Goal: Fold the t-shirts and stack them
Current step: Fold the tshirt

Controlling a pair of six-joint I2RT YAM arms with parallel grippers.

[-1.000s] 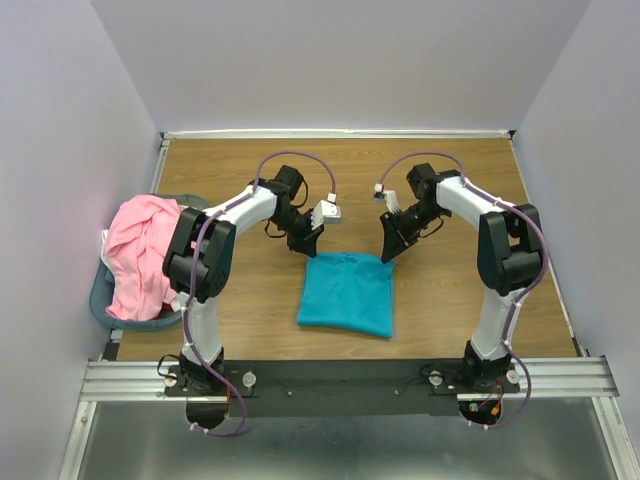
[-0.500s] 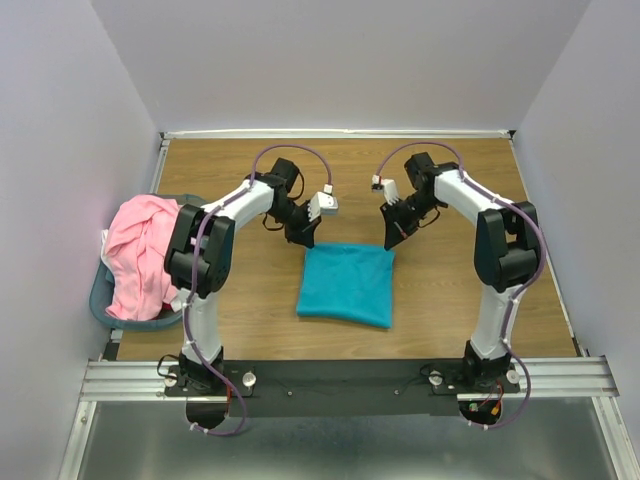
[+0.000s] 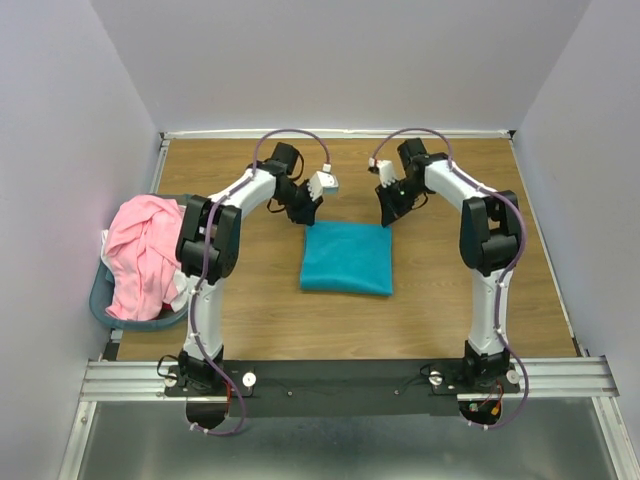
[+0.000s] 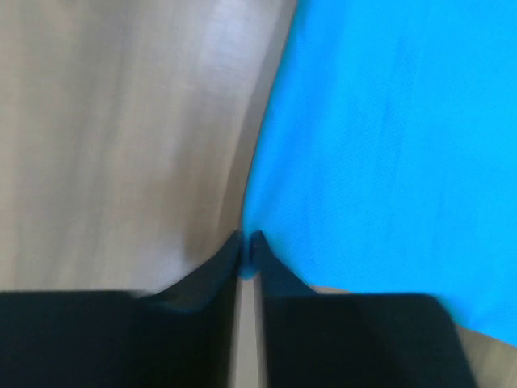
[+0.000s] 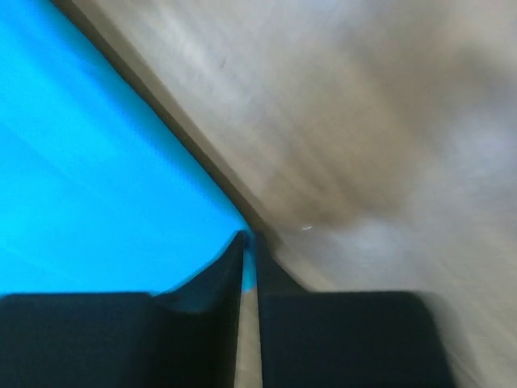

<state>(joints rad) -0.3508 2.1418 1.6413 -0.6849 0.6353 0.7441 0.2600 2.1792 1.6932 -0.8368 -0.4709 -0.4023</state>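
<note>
The teal t-shirt (image 3: 347,258) lies folded into a rectangle at the middle of the table. My left gripper (image 3: 306,217) is opening at its far left corner, and teal cloth (image 4: 380,137) shows between the fingertips in the left wrist view. My right gripper (image 3: 386,218) is shut on its far right corner, and the cloth (image 5: 89,186) shows in the right wrist view too. The pink t-shirt (image 3: 140,255) lies crumpled in the basket at the left.
The blue-grey basket (image 3: 103,300) stands at the table's left edge. Pale walls close in the left, right and back. A metal rail (image 3: 340,375) runs along the near edge, holding the arm bases.
Both grippers have moved toward the far side of the table, pulling the teal shirt's far edge with them. The shirt now lies flatter and squarer.
</note>
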